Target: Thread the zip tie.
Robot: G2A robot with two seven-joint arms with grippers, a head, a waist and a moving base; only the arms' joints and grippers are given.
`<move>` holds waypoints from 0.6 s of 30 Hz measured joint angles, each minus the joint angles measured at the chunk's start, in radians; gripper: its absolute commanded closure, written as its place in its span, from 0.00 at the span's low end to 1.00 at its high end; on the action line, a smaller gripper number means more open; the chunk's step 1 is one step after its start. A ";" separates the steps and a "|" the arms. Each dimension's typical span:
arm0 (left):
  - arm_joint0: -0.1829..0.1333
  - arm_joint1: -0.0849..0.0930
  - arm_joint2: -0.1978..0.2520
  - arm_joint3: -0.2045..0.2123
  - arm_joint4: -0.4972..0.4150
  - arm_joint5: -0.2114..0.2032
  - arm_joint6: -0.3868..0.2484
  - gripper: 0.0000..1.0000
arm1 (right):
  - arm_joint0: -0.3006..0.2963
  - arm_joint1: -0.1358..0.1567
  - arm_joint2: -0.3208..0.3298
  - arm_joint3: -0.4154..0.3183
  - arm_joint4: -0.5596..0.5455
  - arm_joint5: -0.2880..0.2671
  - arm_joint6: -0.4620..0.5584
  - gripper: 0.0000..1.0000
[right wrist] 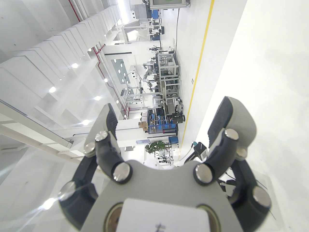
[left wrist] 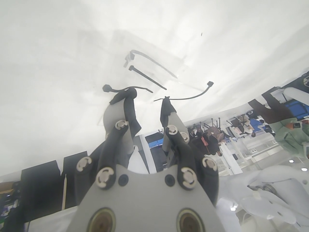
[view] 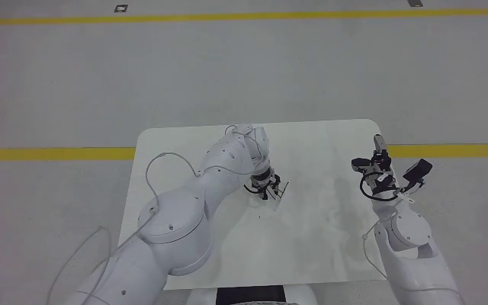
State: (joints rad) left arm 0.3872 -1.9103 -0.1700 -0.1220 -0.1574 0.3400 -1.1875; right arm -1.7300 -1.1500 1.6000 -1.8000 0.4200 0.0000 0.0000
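Observation:
Several black zip ties lie on the white table (view: 320,229) near its middle. One straight zip tie (left wrist: 147,76) lies just beyond my left gripper (left wrist: 146,98), and a curved zip tie (left wrist: 190,95) has its tail at one fingertip. A third zip tie (left wrist: 109,89) runs under the other fingertip (left wrist: 125,96). A fourth zip tie (left wrist: 152,59) lies farther off. The left gripper (view: 268,189) is open, tips down at the table among the zip ties (view: 279,188). My right gripper (right wrist: 166,117) is open and holds nothing; it hovers at the table's right edge (view: 370,155).
A faint clear sheet or tray (left wrist: 178,61) seems to lie under the zip ties. A small dark speck (left wrist: 201,34) marks the table beyond them. A yellow floor line (view: 69,153) runs behind the table.

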 measured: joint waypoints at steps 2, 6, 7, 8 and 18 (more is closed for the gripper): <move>-0.001 -0.006 -0.001 0.006 0.007 0.000 0.001 0.75 | 0.000 0.000 0.000 0.000 0.000 0.000 0.000 0.00; -0.005 -0.017 -0.002 0.015 0.002 0.000 0.003 0.78 | 0.000 0.000 0.000 0.000 0.000 0.000 0.000 0.00; -0.005 -0.019 -0.002 0.017 0.002 0.000 0.004 0.78 | 0.000 0.000 0.000 0.000 0.000 0.000 0.000 0.00; -0.006 -0.021 -0.002 0.019 0.002 0.000 0.004 0.78 | 0.000 0.000 0.000 0.000 0.000 0.000 0.000 0.00; -0.015 -0.038 0.000 0.051 0.025 0.000 -0.003 0.75 | 0.000 0.000 0.000 0.000 0.000 0.000 0.000 0.00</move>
State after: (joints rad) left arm 0.3726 -1.9482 -0.1701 -0.0707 -0.1329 0.3400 -1.1907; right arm -1.7300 -1.1500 1.6000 -1.8000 0.4200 0.0000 0.0000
